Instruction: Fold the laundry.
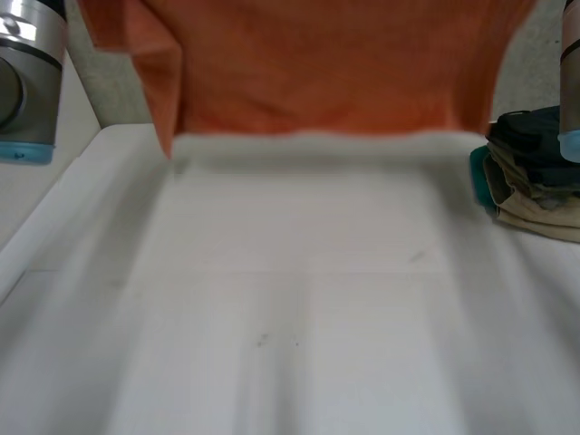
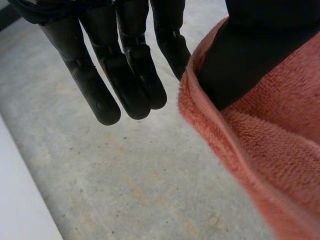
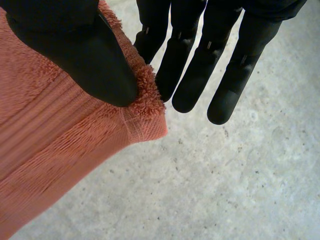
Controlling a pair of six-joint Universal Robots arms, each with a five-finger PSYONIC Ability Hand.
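Note:
An orange towel (image 1: pixel 317 72) hangs spread out above the far edge of the white table (image 1: pixel 290 317), its lower hem just at the table's edge. My left hand (image 2: pixel 125 75) pinches the towel (image 2: pixel 270 150) by its edge, between the thumb (image 2: pixel 250 65) and the nearest straight finger. The other fingers hang free beside it. My right hand (image 3: pixel 200 75) pinches a corner of the towel (image 3: pixel 60 140) the same way, with its thumb (image 3: pixel 85 60) pressed on the fringe. My left arm (image 1: pixel 27 82) and right arm (image 1: pixel 571 72) stand at either side of the towel.
A pile of dark, teal and beige laundry (image 1: pixel 535 181) lies at the table's right side. A grey concrete wall stands behind both hands. A strip of the white side wall (image 2: pixel 20 200) runs beside the left hand.

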